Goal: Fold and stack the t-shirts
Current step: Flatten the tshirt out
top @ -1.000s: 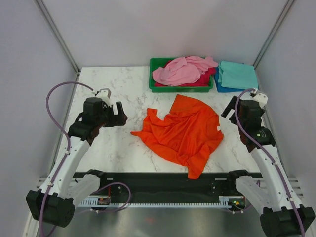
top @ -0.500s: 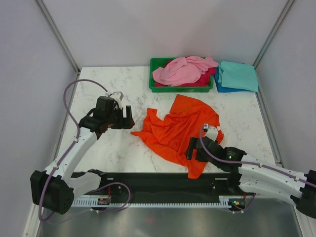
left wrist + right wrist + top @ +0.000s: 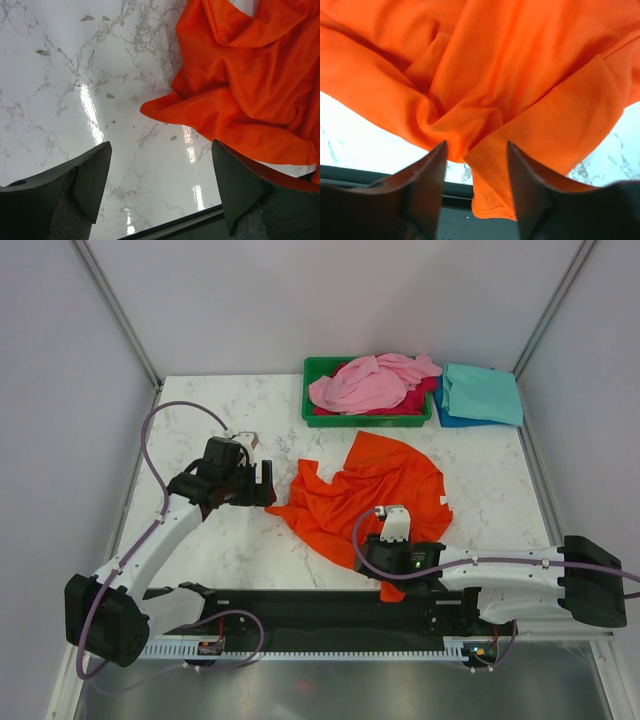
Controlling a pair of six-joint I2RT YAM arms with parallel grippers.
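over the table (image 3: 230, 410), my right jaws stand apart astride a fold of the orange t-shirt (image 3: 370, 490); my left jaws gape wide by its sleeve.

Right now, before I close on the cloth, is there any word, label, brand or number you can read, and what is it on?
No text can be read in any view.
On the orange t-shirt, a white tag: too small to read.
The green tray shows no print.

Bright, even light from above (shadows soft) leaves glare streaks on the table (image 3: 91, 110).
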